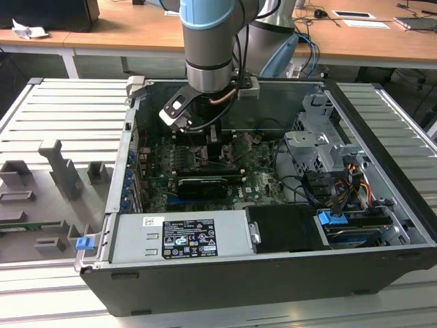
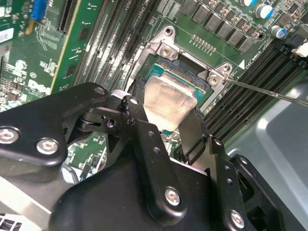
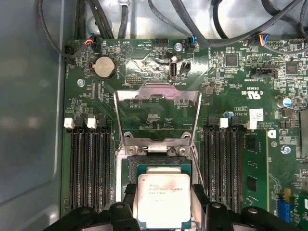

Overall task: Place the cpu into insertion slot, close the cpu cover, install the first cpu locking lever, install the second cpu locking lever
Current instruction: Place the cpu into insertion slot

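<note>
My gripper (image 1: 211, 145) reaches down into the open computer case and is shut on the cpu (image 3: 163, 199), a silver-grey square chip with one black finger on each side. In the second wrist view the cpu (image 2: 168, 102) sits between the fingers (image 2: 192, 137), right over the insertion slot (image 2: 190, 77); I cannot tell whether it touches the slot. The dark insertion slot (image 3: 155, 166) with its silvery rim lies under the chip. The cpu cover (image 3: 144, 94), a silvery frame with a cut-out centre, stands swung up and open beyond the slot. A thin locking lever (image 2: 269, 93) sticks out beside the slot.
Long black memory slots (image 3: 89, 168) flank the socket on both sides. Cables (image 3: 202, 24) hang over the far part of the motherboard. The case holds a power supply (image 1: 181, 236) at the front and a drive cage (image 1: 321, 147) on the exterior view's right.
</note>
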